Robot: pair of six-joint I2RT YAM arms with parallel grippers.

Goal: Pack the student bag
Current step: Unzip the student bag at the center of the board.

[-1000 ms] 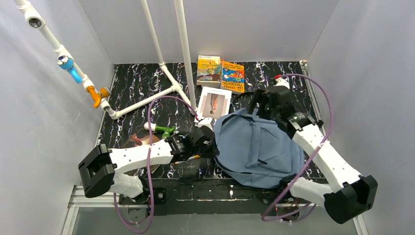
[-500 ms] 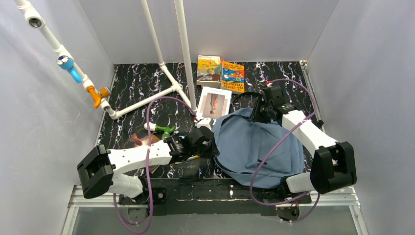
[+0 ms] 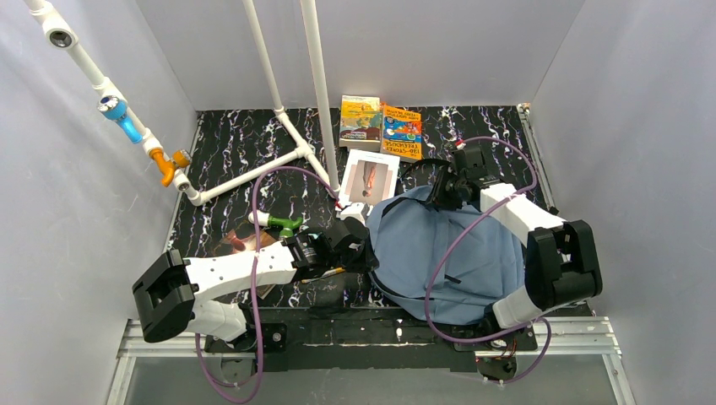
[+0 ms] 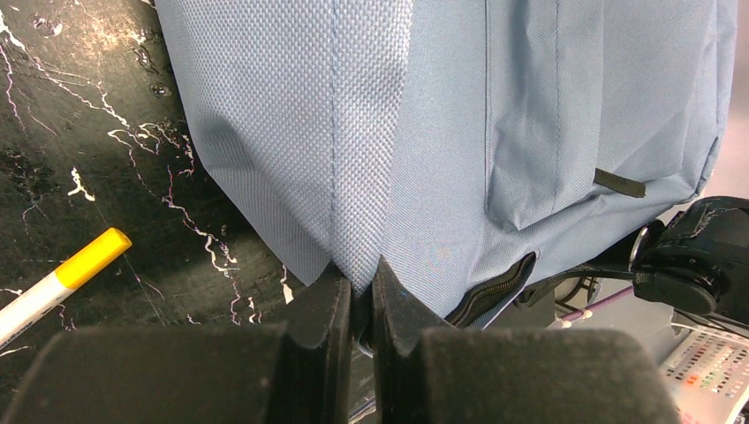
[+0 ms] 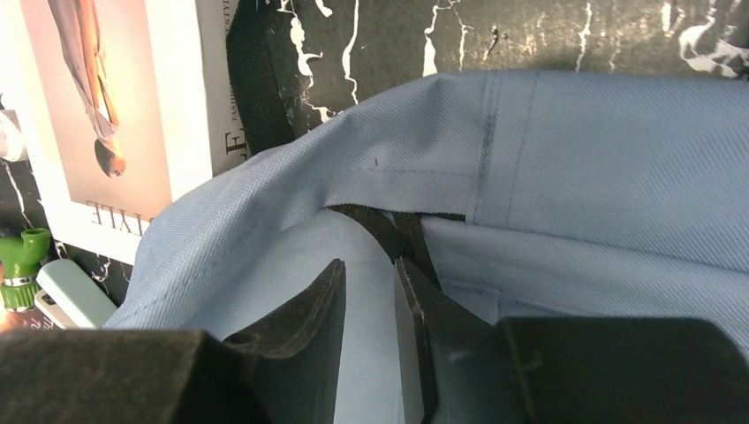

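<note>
Far edge: orange book (image 3: 402,132); magazine (image 3: 370,178) nearer (white cover); yellow-capped marker (image 4: 60,284) on marble tbl (image 3: 236,139).

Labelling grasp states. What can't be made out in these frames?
Inside of the student bag: every view, its own fabric covers it.
What the right gripper holds: right wrist view, folds hide the gap between its fingers.
Far end of the marker: left wrist view, cut by the left edge.

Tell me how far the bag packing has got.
Done: nothing visibly packed. In hand: the left hand pinches fabric of the bag; the right hand is at its top zip, grip unclear. Left: open it and load the two books and magazine lying beyond it.
</note>
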